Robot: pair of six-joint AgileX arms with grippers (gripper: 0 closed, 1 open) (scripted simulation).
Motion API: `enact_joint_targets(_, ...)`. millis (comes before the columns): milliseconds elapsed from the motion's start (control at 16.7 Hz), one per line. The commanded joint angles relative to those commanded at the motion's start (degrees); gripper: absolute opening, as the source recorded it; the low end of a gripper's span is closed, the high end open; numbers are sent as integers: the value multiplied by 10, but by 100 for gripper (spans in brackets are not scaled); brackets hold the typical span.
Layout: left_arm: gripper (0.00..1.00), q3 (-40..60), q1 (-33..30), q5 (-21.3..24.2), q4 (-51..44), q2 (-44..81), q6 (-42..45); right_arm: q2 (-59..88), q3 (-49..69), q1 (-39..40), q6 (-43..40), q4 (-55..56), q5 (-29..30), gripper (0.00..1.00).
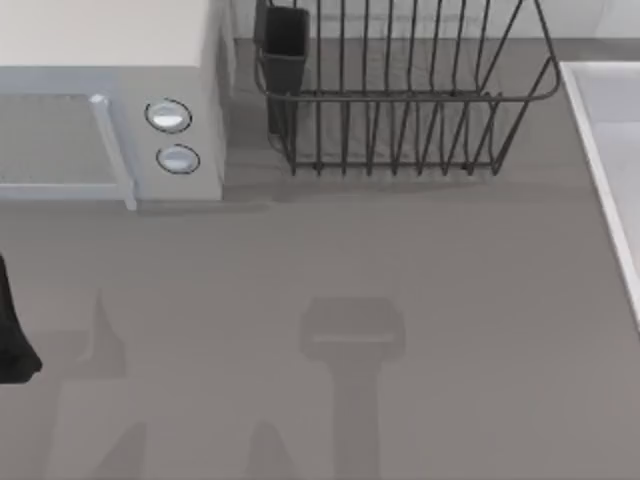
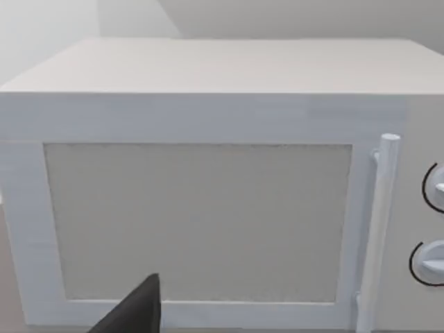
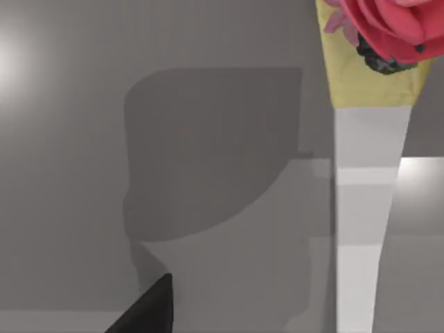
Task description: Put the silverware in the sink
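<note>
The grey bench carried a white box-shaped microwave, a dark wire dish rack and, at the right edge, the pale grey-white sink. I judged the arms should first find the silverware. The left claw sat far left, well apart from the sink; its opening I cannot tell.

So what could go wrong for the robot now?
The left gripper sits near the microwave; a careless swing might bump its door handle. Reaching into the dish rack could snag a gripper on its thin wires. The sink lies at the table's right edge, so a carried piece could drop short.
</note>
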Motion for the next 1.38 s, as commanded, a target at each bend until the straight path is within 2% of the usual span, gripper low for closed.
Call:
enact_joint_targets(540, 100, 0, 0, 0, 0, 0, 0, 0, 0, 0, 0, 0, 0, 2)
enact_joint_targets(1020, 100, 0, 0, 0, 0, 0, 0, 0, 0, 0, 0, 0, 0, 0)
enact_joint_targets(1080, 100, 0, 0, 0, 0, 0, 0, -41, 18, 3, 26, -59, 14, 0)
enact_joint_targets(1380, 100, 0, 0, 0, 0, 0, 0, -72, 72, 1, 21, -116, 14, 0)
